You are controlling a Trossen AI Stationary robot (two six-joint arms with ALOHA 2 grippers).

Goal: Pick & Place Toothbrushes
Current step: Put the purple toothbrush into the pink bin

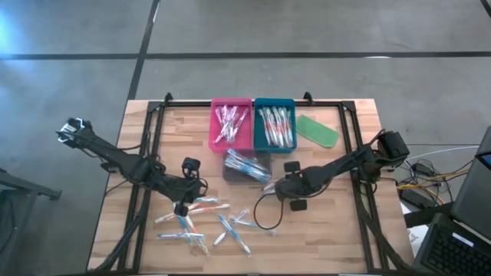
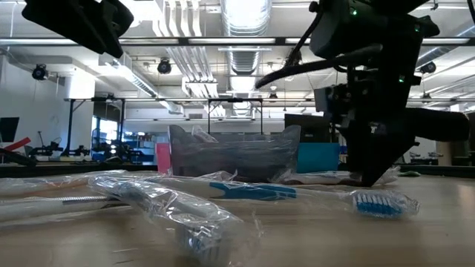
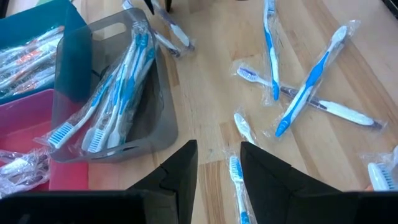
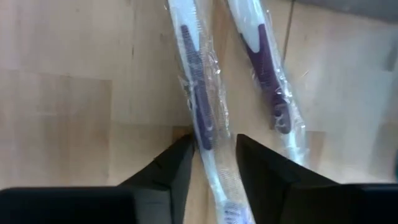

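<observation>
1. The wooden table [image 1: 337, 230] carried three trays; sorting was, by the look of it, midway, with loose toothbrushes [image 1: 201, 224] scattered on the near side of the grey tray [image 1: 247, 166].
2. The grey tray held blue-handled brushes; the pink tray [image 1: 230, 124] and the teal tray [image 1: 274, 123] lay just beyond it.
3. The right gripper [image 4: 213, 163], beside the grey tray, straddled a purple-handled wrapped brush [image 4: 198, 99] with parted fingers, not yet clamped; closing seemed next.
4. The left gripper [image 3: 219, 163] hovered part-open, empty, over the loose brushes.

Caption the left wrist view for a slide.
Left gripper open above loose wrapped toothbrushes, beside the grey tray.
</observation>
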